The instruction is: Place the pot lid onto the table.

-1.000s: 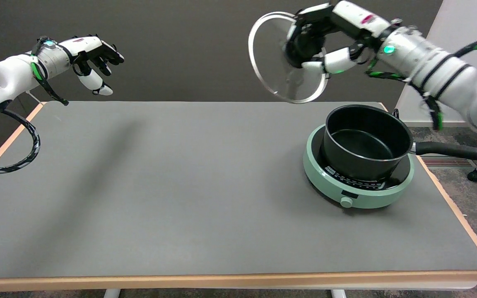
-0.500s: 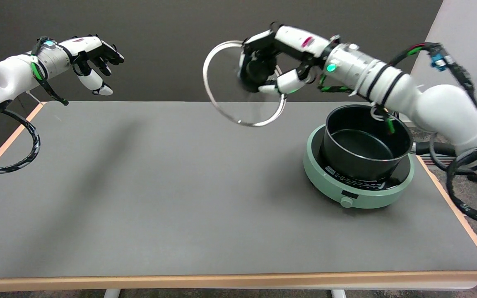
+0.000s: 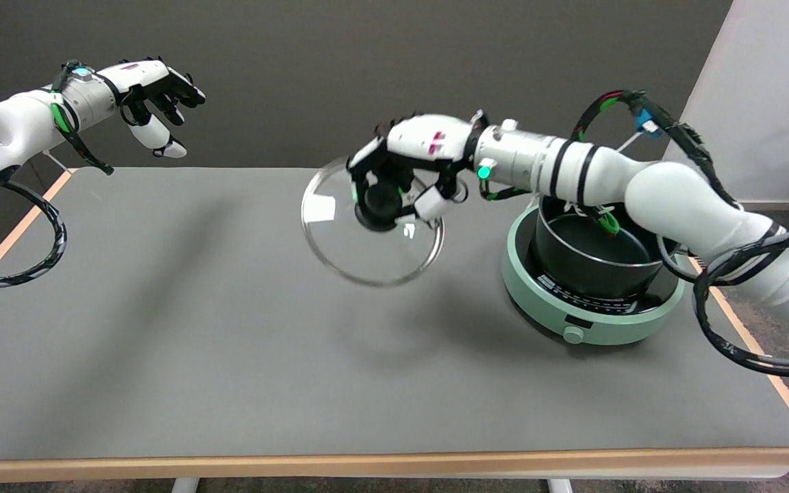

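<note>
Head view: right hand (image 3: 405, 174) fingers (image 3: 429, 203) gripping pot lid (image 3: 370, 229) knob, now lowering and flattening it, hovering at 9 o'clock of pot (image 3: 603, 250), nearing tabletop (image 3: 230, 342) but not yet touching.

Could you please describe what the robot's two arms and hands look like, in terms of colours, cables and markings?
Both arms are glossy white tubes with black bands. The right arm carries black cables with green accents, a blue connector near its elbow and a green light at the wrist. The right hand is white with black fingers and small pink marks on its back. The left arm trails a black cable loop; the left hand looks the same, with a teal wrist light.
</note>
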Motion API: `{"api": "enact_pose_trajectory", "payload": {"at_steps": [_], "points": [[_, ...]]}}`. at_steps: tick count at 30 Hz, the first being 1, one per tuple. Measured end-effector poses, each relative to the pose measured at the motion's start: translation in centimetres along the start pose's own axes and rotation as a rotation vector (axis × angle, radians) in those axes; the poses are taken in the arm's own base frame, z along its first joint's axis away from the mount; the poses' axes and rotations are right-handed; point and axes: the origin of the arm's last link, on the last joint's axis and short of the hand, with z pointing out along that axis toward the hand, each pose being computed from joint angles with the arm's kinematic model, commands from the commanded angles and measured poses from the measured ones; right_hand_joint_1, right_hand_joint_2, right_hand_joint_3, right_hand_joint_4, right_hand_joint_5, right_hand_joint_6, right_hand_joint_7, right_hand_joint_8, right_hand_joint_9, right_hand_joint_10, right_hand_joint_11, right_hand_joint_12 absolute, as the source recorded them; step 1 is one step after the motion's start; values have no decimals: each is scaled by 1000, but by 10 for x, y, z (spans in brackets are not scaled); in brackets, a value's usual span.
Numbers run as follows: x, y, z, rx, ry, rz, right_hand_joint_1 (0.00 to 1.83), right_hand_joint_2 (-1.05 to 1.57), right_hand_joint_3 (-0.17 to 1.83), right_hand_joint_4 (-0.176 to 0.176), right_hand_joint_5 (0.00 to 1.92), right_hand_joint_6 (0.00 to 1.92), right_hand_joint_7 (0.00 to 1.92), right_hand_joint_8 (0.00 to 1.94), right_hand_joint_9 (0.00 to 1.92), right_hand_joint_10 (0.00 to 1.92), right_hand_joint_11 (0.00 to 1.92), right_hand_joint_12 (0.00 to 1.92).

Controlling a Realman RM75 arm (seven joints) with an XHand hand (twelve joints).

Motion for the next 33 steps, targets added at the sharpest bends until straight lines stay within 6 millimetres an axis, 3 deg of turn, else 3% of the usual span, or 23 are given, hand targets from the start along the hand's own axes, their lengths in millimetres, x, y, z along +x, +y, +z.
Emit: {"api": "enact_pose_trajectory", "payload": {"at_steps": [12,13,14,17,20,21,33], "points": [[-18,-36,5,39,-223,-130,1367,835,584,176,763,1025,960,1203,874,1332,663,1572],[-20,-38,5,39,-244,-133,1261,966,397,-73,761,1195,998,1189,871,1355,642,1599],[-22,-40,5,39,-262,-134,1234,1011,332,-132,753,1242,999,1196,867,1358,617,1633],[-27,-46,3,41,-317,-131,1218,1059,266,-99,728,1284,962,1218,862,1355,560,1722],[-32,-51,2,47,-370,-121,1215,1053,297,-111,711,1305,955,1240,848,1378,483,1759],[-33,-53,1,50,-385,-116,1216,1093,215,-115,707,1297,952,1236,876,1357,496,1750],[-38,-75,0,95,-492,-68,1201,1122,194,-110,673,1347,922,1275,850,1403,382,1761]]}}
